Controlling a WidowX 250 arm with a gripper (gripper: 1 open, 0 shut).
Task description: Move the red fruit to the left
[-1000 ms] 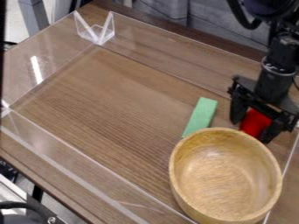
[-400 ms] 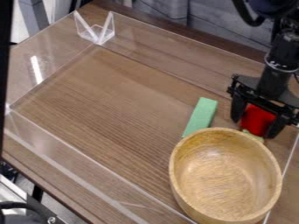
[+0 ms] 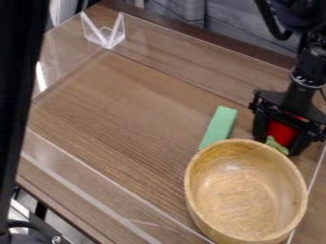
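Note:
The red fruit (image 3: 285, 131) sits on the wooden table at the right, just behind the wooden bowl (image 3: 245, 193), with a bit of green stem showing at its lower left. My black gripper (image 3: 285, 130) points straight down over it, open, with one finger on each side of the fruit. Whether the fingers touch it I cannot tell.
A flat light-green block (image 3: 219, 128) lies just left of the gripper, touching the bowl's rim. Clear plastic walls (image 3: 102, 33) enclose the wooden table top (image 3: 121, 114). A dark blurred bar (image 3: 23, 105) crosses the left edge of the view.
The gripper has sunk a little around the red fruit and rolled slightly. A dark blurred bar has come into the left side of the view.

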